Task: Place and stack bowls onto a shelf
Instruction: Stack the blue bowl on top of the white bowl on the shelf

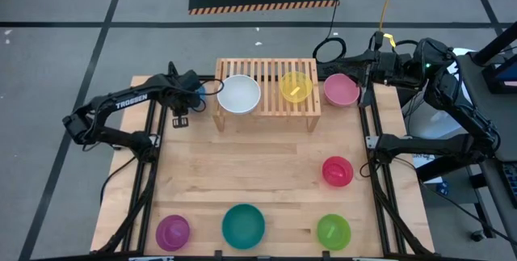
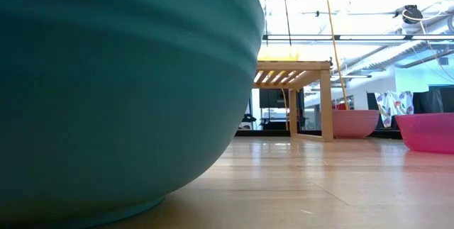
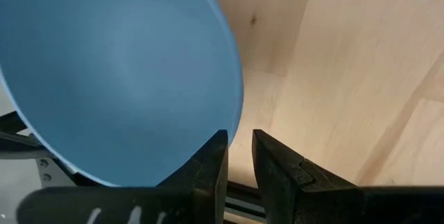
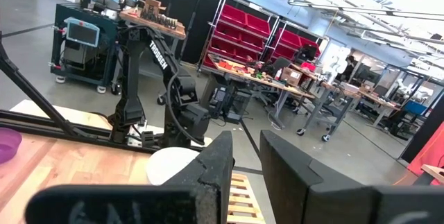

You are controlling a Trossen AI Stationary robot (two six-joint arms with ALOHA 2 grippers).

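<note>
The light-wood shelf (image 1: 266,109) stands at the table's far middle, with a white bowl (image 1: 239,94) and a yellow bowl (image 1: 296,86) resting on its slats. My left gripper (image 1: 181,114) is just left of the shelf, pointing down, its fingers slightly open beside the rim of the blue bowl (image 3: 118,71), which my arm mostly hides in the high view. My right gripper (image 4: 247,165) is slightly open and empty, raised off the far right corner near the pink bowl (image 1: 342,90). My left gripper has one finger (image 3: 211,165) at the blue bowl's rim (image 3: 232,116). The rim runs behind that finger, not into the gap between the two. I cannot tell whether the finger touches it.
The pink bowl sits on the table right of the shelf, with a red bowl (image 1: 338,170) nearer on the right. Purple (image 1: 173,231), teal (image 1: 243,225) and green (image 1: 334,231) bowls line the near edge. The teal bowl (image 2: 106,94) fills the low view's left.
</note>
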